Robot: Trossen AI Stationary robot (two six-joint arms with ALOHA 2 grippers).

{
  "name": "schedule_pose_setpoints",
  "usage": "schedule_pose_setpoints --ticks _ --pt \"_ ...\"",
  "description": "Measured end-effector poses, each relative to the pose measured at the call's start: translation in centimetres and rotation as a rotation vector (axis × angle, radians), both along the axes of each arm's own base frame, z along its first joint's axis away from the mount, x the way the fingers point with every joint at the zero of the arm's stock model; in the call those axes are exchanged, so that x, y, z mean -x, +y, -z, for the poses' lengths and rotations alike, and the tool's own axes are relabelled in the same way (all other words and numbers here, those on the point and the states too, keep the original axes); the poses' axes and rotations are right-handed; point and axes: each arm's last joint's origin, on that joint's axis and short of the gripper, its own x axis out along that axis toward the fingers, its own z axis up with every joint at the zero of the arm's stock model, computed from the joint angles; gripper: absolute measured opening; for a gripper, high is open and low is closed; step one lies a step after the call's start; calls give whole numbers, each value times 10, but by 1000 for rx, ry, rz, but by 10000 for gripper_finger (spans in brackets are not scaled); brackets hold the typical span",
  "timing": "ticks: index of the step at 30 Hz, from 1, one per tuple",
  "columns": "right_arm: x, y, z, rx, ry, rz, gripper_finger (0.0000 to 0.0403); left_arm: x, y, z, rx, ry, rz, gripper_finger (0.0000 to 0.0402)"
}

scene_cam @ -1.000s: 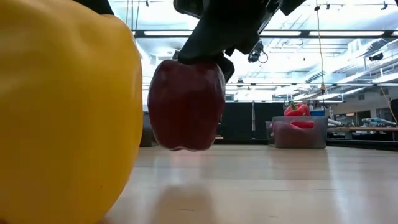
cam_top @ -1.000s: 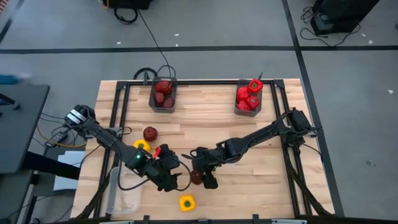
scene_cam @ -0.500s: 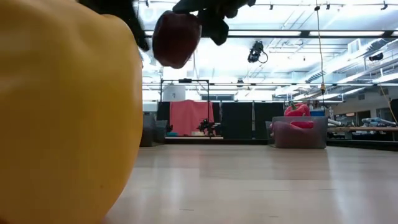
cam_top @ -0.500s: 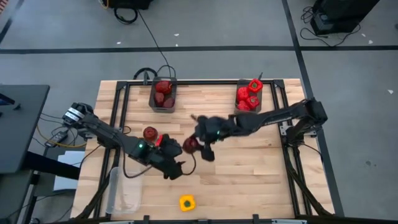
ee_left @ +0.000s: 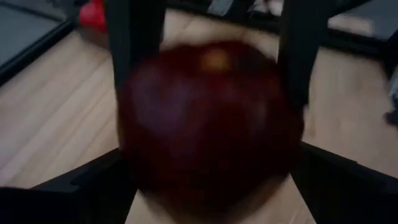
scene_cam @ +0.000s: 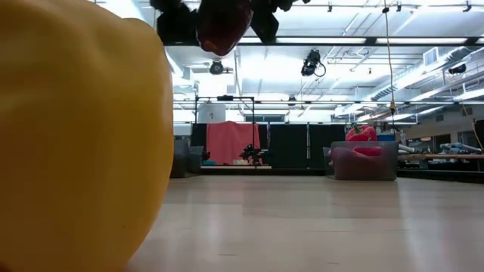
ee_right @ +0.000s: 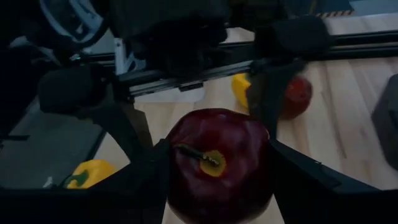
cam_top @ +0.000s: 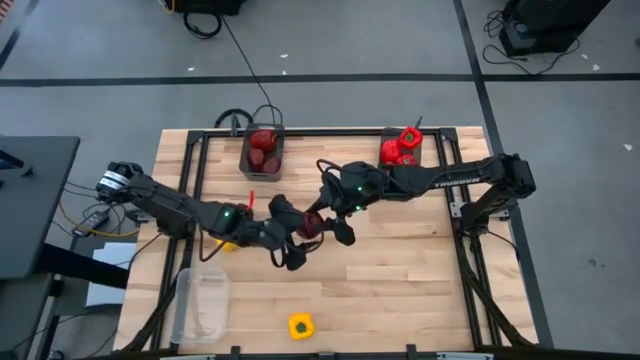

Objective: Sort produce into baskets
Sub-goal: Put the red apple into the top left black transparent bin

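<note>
A dark maroon fruit (ee_right: 217, 165) hangs high over the table's middle (cam_top: 310, 225), with my right gripper (cam_top: 322, 226) shut on it. My left gripper (cam_top: 296, 236) stands open opposite it, one finger on each side of the same fruit (ee_left: 208, 118). One dark grey basket (cam_top: 262, 152) at the far edge holds maroon fruits, another (cam_top: 400, 155) holds red peppers. A clear tub (cam_top: 203, 305) sits at the near left. One yellow pepper (cam_top: 300, 325) lies near the front edge, and a second (cam_top: 225, 243) shows under my left arm. My right gripper pinches the maroon fruit by its two sides (ee_right: 177, 155) between its fingers (ee_right: 146, 177). The fingers come from the table's right, slanting down. The fruit is lifted clear of the table, its stem end (ee_right: 211, 163) toward the wrist. My left gripper's fingers (ee_left: 93, 180) flank the fruit; whether they touch it I cannot tell.
A red fruit (ee_right: 297, 96) lies on the table beyond my left gripper, beside a yellow pepper (ee_right: 241, 87). The front yellow pepper (scene_cam: 76, 136) fills the low view's left. Black frame rails (cam_top: 200, 170) run along the table's edges.
My right gripper has lifted the maroon fruit off the table and carried it up and toward the far edge. My left gripper has risen and moved toward the far edge and the right, coming up to the fruit from the left.
</note>
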Motion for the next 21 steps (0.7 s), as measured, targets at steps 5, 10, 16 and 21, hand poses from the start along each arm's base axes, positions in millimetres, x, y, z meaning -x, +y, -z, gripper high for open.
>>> schedule_pose_setpoints --ticks 5,10,16,21 --pt "0 -4 0 -9 2 -7 239 -4 9 -2 -16 -7 7 344" --pt "0 -6 1 -42 18 14 249 -7 21 -4 -1 4 -6 297" --pt "8 -20 -10 21 2 249 321 4 59 -10 14 61 -150 297" --pt "33 -46 -28 41 14 613 349 26 105 -16 5 143 -353 297"
